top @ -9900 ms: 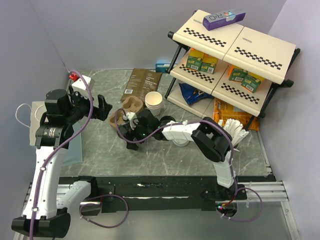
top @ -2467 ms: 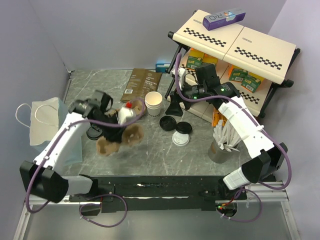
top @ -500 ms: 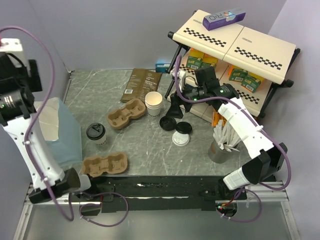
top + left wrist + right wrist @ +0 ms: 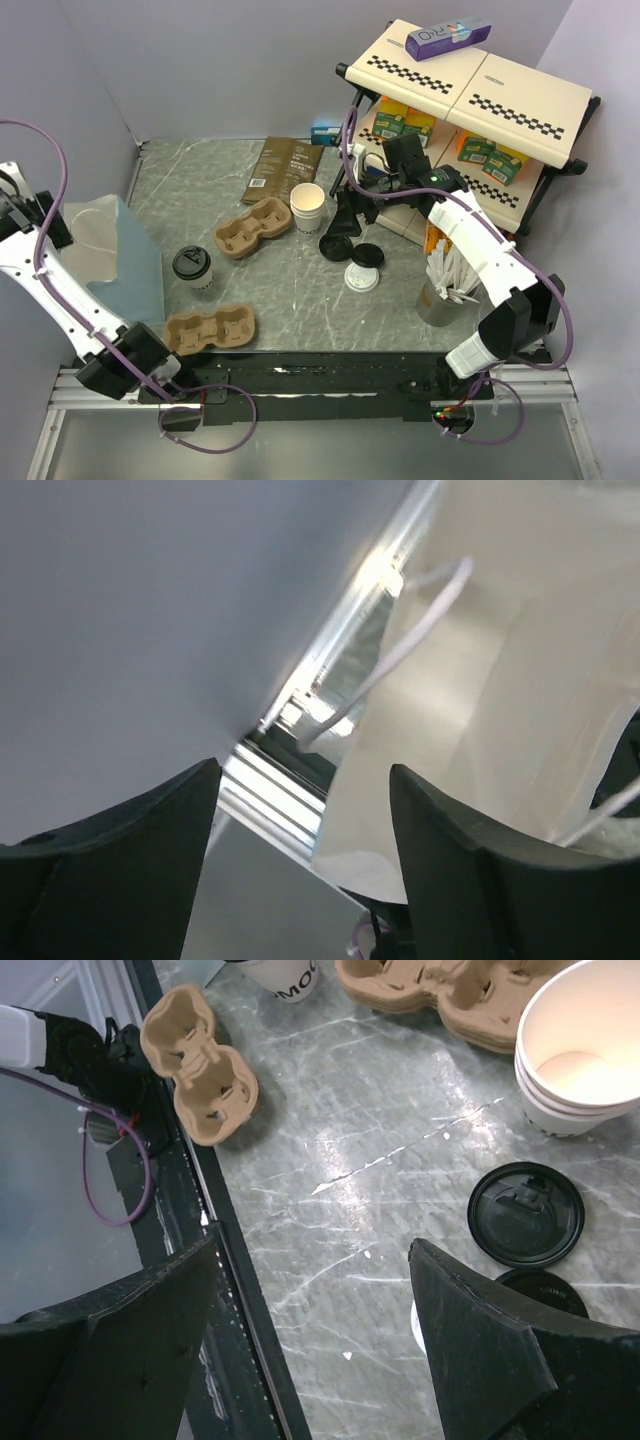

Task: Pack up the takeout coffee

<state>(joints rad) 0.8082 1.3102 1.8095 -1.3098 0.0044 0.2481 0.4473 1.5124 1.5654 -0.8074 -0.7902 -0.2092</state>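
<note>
The left gripper [image 4: 305, 772] has its fingers apart and empty at the far left edge, over a white paper bag [image 4: 500, 680]. The right gripper [image 4: 315, 1245] is likewise spread and empty above bare table [image 4: 400, 1150] near loose black lids [image 4: 526, 1213]. The takeout coffee [image 4: 192, 268] stands lidded at centre left, between two carriers [image 4: 210, 328] and apart from both.

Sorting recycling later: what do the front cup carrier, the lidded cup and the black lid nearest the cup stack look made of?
Front cup carrier: moulded pulp, seemingly; matte tan, soft-edged wells.
Lidded cup: probably paper; matte white wall with print.
Black lid: likely thin plastic; slight sheen, moulded ridges.
</note>
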